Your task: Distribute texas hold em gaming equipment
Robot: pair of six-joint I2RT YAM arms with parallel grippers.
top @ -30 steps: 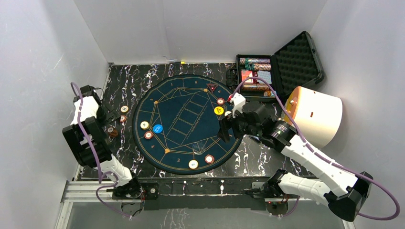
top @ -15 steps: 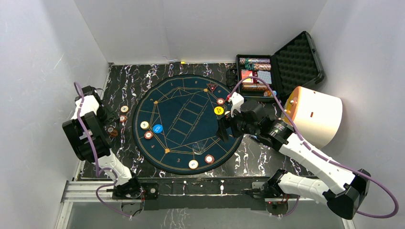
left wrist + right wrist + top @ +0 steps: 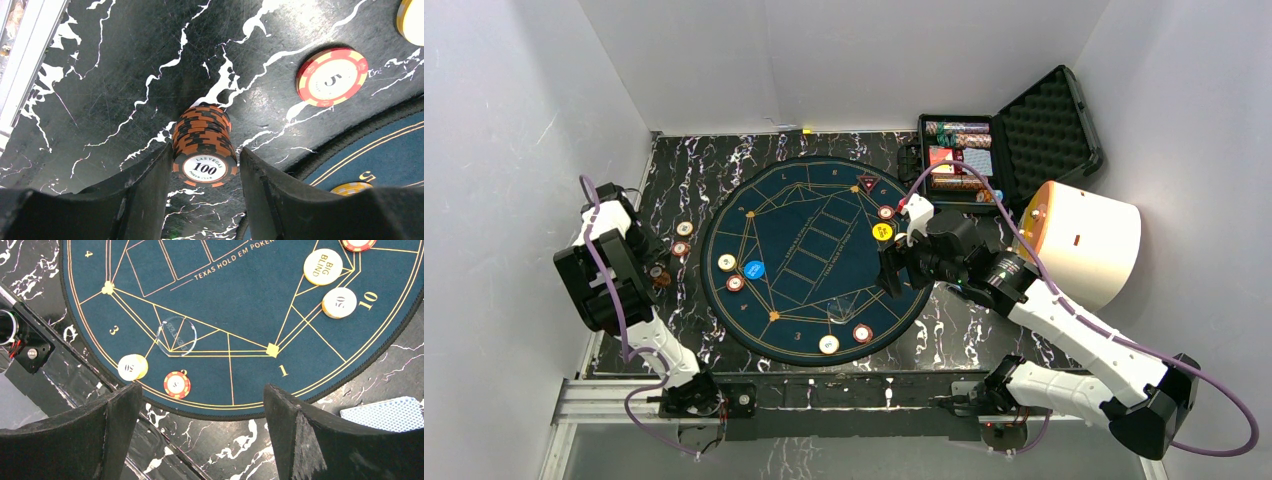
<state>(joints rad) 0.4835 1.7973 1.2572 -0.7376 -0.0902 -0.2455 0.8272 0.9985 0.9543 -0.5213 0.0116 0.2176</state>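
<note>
In wrist cam, L end effector (image 3: 206, 151) astride chip stack (image 3: 202, 134), prob. unclamped, R end effector (image 3: 202, 389) open

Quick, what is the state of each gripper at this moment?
Left gripper: partly open around the chip stack, not gripping it yet.
Right gripper: open, empty, above the mat.

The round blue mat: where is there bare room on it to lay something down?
On the mat the middle is bare, as are its far-left arc and the near-left rim between the red chip and the cream chip. Crowded: the left rim by the blue disc, and the right rim, where the yellow disc lies and the right gripper hovers.
</note>
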